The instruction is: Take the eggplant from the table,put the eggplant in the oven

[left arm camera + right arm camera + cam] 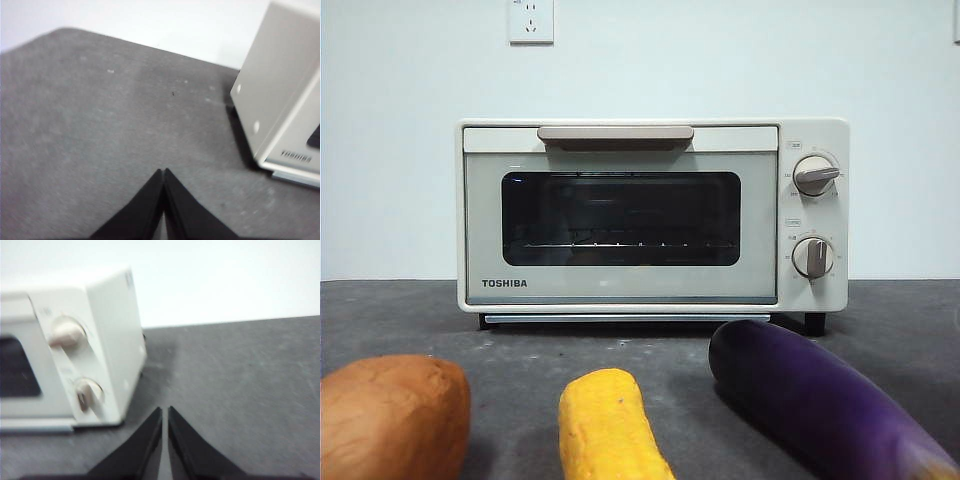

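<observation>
Lying on the table (900,320) in front of the closed oven (650,215), below its knob side, well apart from either gripper and outside both wrist views: the eggplant (810,400), glossy, probably slippery and firm, fairly heavy, best taken across the thick middle, away from the tapered tan tip. Beside it, a corn cob (610,425) and a sweet potato (390,415). Waiting over bare table with jaws closed on nothing: left gripper (164,172) and right gripper (165,410), though blurred.

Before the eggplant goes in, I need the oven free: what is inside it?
Through the dark glass of the closed oven, a bare wire rack shows, with nothing visible on it. The floor below the rack and the corners beyond the window are hidden.
</observation>
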### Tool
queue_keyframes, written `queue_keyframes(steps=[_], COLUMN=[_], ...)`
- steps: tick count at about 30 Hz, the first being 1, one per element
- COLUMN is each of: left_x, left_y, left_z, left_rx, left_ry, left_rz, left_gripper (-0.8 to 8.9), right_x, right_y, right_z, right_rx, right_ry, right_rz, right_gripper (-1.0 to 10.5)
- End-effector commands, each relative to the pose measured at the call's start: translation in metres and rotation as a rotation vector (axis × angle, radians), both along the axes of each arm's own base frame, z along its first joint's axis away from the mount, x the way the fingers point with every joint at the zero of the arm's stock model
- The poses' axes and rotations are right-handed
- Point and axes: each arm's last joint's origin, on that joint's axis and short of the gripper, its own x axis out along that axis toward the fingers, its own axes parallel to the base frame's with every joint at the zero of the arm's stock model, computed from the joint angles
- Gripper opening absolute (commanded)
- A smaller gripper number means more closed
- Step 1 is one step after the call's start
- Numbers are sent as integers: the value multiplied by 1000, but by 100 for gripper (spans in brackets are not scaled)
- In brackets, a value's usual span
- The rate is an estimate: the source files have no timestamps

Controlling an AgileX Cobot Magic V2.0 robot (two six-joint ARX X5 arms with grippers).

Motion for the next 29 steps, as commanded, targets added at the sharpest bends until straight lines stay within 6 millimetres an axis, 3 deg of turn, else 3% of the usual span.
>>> queue_keyframes(steps=[1, 11, 20, 29], left_x=[1, -3, -1, 21], left_y=[0, -3, -4, -9], left_z=[-8, 10, 53, 103], left_rx=[-162, -204, -207, -130], left_ry=[13, 7, 47, 98], left_rz=[27, -76, -111, -290], left_gripper=[7, 7, 7, 7], right_x=[0, -4, -18, -12], right_y=[0, 2, 1, 3], right_z=[4, 17, 66, 115], right_rx=[132, 242, 231, 146], right_ry=[-31, -1, 93, 174], right_rz=[12, 71, 59, 106], right_gripper=[3, 3, 3, 3])
